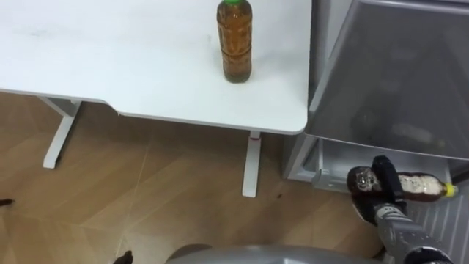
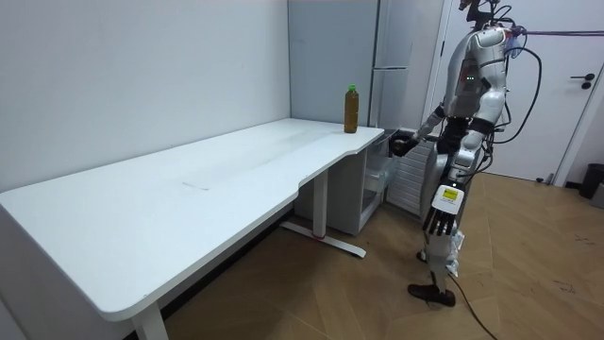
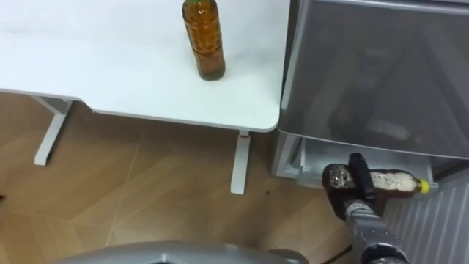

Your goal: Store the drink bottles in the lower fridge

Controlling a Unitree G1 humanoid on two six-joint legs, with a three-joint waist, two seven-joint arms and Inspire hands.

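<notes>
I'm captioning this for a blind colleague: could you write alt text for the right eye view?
The robot's right hand grips a bottle of brown drink lying sideways, low in front of the grey fridge. A second bottle stands upright on the white table, near the corner beside the fridge.

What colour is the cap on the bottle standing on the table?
Green cap, clearest in the room view.

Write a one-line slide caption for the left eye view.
Right hand holds a bottle sideways, low at the fridge; a second bottle stands upright on the white table.
</notes>
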